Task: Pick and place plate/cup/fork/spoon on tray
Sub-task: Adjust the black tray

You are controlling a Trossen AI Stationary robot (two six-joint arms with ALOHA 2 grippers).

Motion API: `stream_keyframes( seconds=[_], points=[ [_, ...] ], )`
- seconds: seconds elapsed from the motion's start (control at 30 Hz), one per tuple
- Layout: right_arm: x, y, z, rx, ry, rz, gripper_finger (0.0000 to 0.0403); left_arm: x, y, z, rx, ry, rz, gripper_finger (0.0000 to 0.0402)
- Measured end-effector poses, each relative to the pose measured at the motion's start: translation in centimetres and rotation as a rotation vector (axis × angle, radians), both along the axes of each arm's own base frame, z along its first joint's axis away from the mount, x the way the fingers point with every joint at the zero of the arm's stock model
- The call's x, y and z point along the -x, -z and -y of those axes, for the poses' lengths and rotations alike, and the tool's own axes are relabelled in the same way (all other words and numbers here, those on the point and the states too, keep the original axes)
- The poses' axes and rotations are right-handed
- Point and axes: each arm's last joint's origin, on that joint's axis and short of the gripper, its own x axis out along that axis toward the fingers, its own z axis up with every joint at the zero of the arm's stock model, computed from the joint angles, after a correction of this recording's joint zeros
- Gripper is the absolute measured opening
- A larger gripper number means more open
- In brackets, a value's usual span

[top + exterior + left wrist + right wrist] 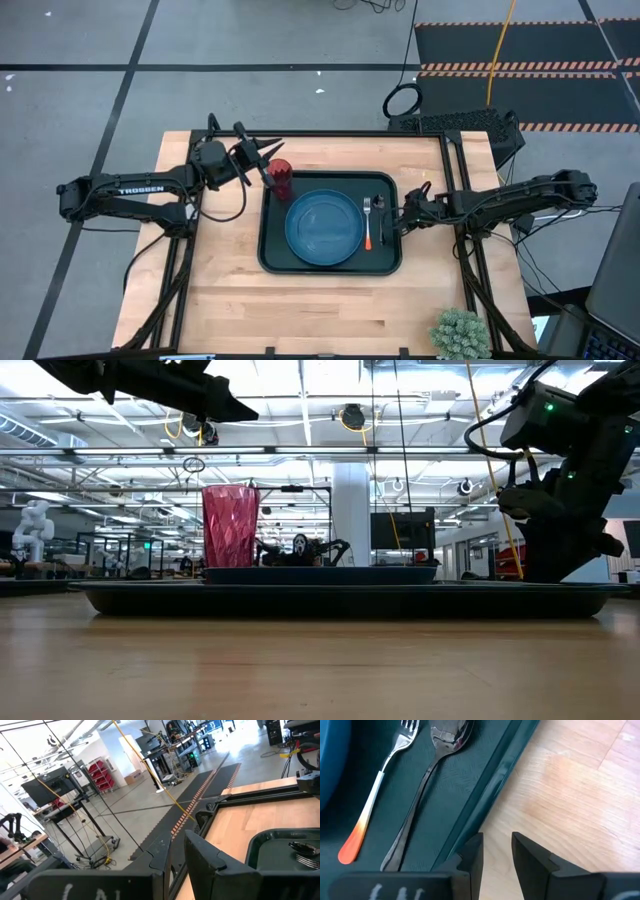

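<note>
All four items sitting on the tray (330, 262) — task looking done.
Plate (322, 228) lying mid-tray, cup (279, 178) standing at its far-left corner, fork (375, 790) and spoon (427, 785) lying along its right edge; left end effector (268, 157) hovering spread above the cup, right end effector (497, 851) sitting empty, slightly parted, just outside the right lip.

Glossy metal spoon (427, 785), matt textured tray (490, 785), pale grained wooden table (580, 785).

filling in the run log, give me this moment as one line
tray: holds plate, cup, fork, spoon | left hand: open, above cup | right hand: open, beside tray, empty
</note>
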Motion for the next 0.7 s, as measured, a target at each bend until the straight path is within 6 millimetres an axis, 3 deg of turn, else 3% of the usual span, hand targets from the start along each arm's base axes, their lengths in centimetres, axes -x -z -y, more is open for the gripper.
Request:
stream_keyframes(
  seconds=[0.4,0.7],
  points=[
    [0.01,-0.05,0.13,0.06,-0.016,-0.008,0.0093,0.0,-0.01,0.0,0.0,0.0,0.0,0.0056],
    [0.25,-0.55,0.03,0.077,-0.142,0.003,0.0093,0.49,-0.38,0.75,-0.006,0.027,-0.007,0.0056]
  ],
)
